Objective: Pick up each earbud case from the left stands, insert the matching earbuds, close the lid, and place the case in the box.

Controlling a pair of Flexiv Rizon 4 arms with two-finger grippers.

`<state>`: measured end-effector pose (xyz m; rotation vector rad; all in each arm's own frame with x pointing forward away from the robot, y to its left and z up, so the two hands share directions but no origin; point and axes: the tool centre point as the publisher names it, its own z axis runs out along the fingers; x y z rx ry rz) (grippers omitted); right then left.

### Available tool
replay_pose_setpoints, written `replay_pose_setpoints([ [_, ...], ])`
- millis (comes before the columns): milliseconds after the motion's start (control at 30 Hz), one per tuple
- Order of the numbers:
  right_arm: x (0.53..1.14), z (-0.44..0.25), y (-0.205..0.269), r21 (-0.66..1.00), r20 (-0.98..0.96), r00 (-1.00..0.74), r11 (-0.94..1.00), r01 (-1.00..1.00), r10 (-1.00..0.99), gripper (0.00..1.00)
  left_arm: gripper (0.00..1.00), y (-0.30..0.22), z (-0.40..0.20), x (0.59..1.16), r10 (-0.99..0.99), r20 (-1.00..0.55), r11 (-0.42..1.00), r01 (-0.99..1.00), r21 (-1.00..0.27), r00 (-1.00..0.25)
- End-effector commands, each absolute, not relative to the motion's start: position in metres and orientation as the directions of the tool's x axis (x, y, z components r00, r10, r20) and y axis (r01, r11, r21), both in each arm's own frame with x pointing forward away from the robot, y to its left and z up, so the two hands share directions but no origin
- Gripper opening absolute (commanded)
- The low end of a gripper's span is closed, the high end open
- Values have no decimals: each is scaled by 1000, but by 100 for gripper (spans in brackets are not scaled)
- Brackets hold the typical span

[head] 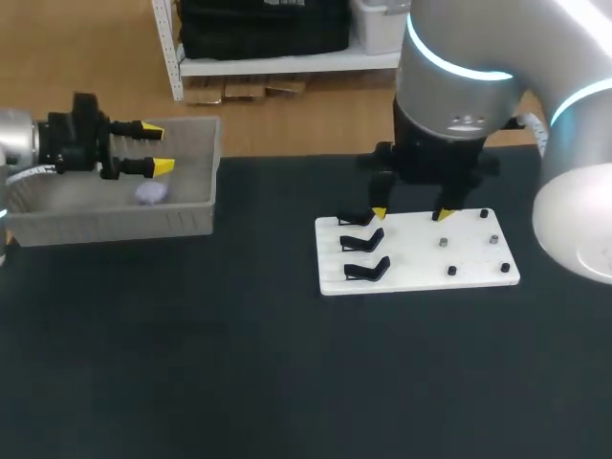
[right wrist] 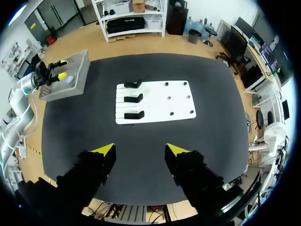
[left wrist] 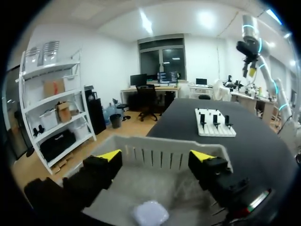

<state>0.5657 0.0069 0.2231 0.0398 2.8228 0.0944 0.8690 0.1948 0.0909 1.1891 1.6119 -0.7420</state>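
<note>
The left hand (head: 158,147) hangs over the grey box (head: 115,225) at the counter's (head: 239,363) 10 o'clock corner, fingers spread wide and holding nothing. One pale earbud case (head: 151,193) lies on the box floor, just under the fingertips, toward their 6 o'clock. The right hand (head: 411,213) hangs above the white board's (head: 421,258) 12 o'clock edge, fingers also apart and empty. The board carries three black stands (head: 366,245) along its 9 o'clock side and six small knobs, four black and two silver, toward 3 o'clock.
</note>
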Motion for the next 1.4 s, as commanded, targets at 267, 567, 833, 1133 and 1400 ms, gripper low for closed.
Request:
replay_pose_setpoints([
  [267, 570, 207, -26, 108, -326, -945, 994, -24, 12, 86, 100, 171, 135, 798, 396, -917, 396, 911, 117, -54],
  [567, 580, 198, -81, 133, -302, -953, 989, -57, -14, 100, 100, 139, 136, 746, 438, -884, 490, 868, 81, -164],
  [833, 581, 185, -128, 165, -262, -963, 981, -100, -54, 100, 100, 118, 135, 704, 427, -880, 520, 853, 49, -209],
  [1133, 584, 181, -148, 219, -249, -968, 971, -100, -44, 100, 100, 103, 140, 674, 417, -871, 563, 826, 24, -259],
  [1400, 584, 181, -148, 219, -249, -968, 971, -100, -44, 100, 100, 103, 140, 674, 417, -871, 563, 826, 24, -259],
])
